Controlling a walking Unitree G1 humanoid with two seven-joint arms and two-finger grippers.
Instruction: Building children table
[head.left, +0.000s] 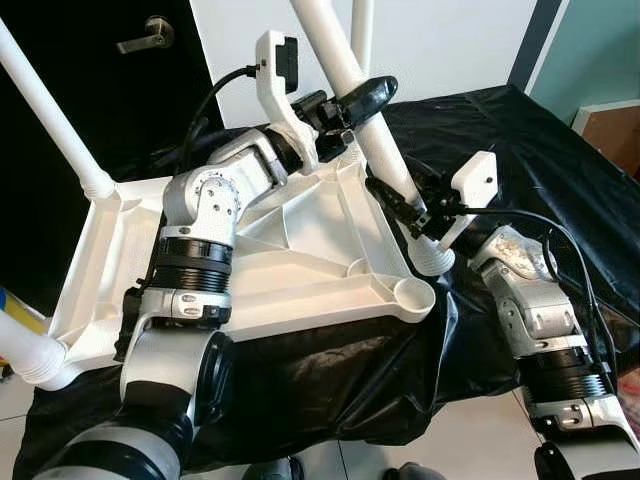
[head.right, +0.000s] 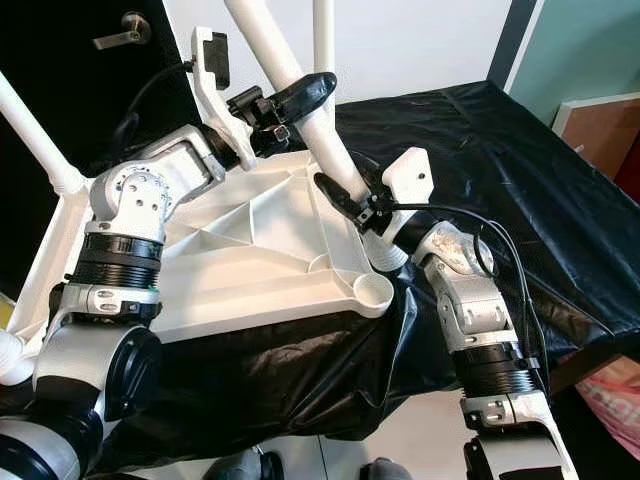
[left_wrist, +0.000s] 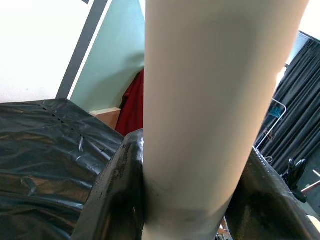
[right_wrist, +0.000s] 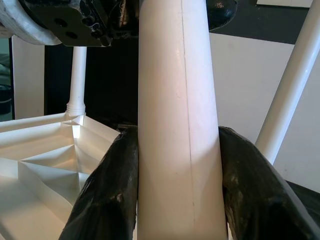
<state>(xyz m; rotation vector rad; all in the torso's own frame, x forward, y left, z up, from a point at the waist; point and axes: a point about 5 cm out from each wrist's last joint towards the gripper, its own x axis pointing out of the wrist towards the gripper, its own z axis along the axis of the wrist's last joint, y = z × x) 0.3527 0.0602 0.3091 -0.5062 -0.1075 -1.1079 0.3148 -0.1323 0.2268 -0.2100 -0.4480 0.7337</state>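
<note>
White table top (head.left: 300, 250) lies upside down on black sheeting (head.left: 520, 150), legs fitted at its left corners. Left gripper (head.left: 350, 105) clamps the loose table leg (head.left: 375, 140) high up. Right gripper (head.left: 400, 205) clamps it lower, beside the empty corner socket (head.left: 412, 295).

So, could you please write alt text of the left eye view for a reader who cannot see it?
Both grippers clamp one tilted white table leg, the left gripper higher and the right gripper lower. The leg's ribbed end hangs just past the empty corner socket of an upturned white tabletop, which lies on a black plastic sheet.
</note>
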